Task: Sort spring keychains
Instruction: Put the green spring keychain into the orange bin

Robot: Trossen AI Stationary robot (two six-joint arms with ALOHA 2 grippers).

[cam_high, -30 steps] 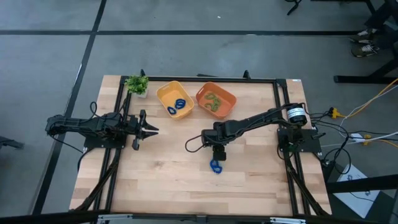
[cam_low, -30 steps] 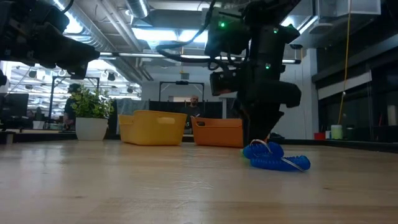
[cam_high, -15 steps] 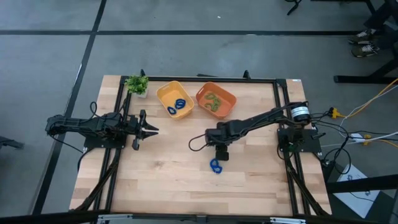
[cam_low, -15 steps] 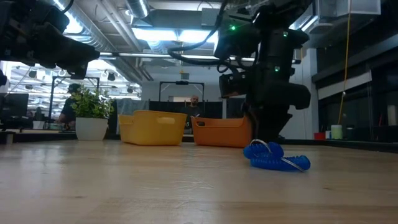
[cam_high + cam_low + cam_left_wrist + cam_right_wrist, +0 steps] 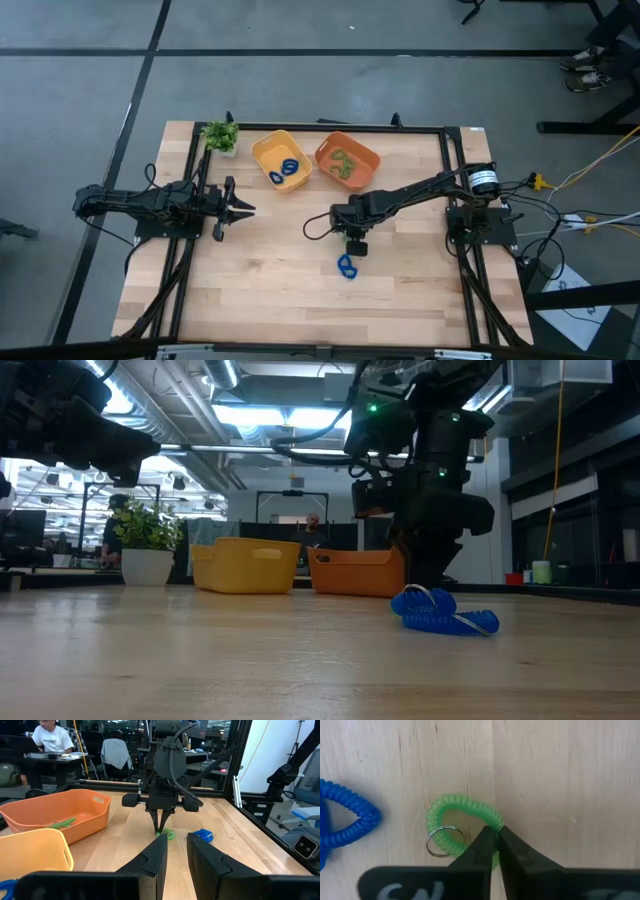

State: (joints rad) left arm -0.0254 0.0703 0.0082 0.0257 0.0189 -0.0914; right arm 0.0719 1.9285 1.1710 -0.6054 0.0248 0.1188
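A green spring keychain [image 5: 462,827] lies on the table with its metal ring [image 5: 440,842] beside it. My right gripper [image 5: 495,837] stands over it, shut on its coil. It also shows in the left wrist view [image 5: 168,835], under the right gripper's fingers [image 5: 159,822]. A blue spring keychain [image 5: 346,266] lies just nearer the table's front edge, untouched. My left gripper [image 5: 240,209] waits open and empty at the table's left. My right gripper pinches the green keychain's coil on one side of the loop [image 5: 492,822] between its two fingers. The fingers come from above, pointing down, across the coil. The loop lies flat on the table.
A yellow tray [image 5: 268,150] with blue keychains [image 5: 290,170] and an orange tray [image 5: 368,158] with green keychains [image 5: 345,163] stand at the back. A small potted plant [image 5: 220,135] stands at the back left. Bare wood lies along the table's near edge.
My right gripper has shifted a little toward the table's right edge, staying low over the table just beyond the blue keychain, which has not moved.
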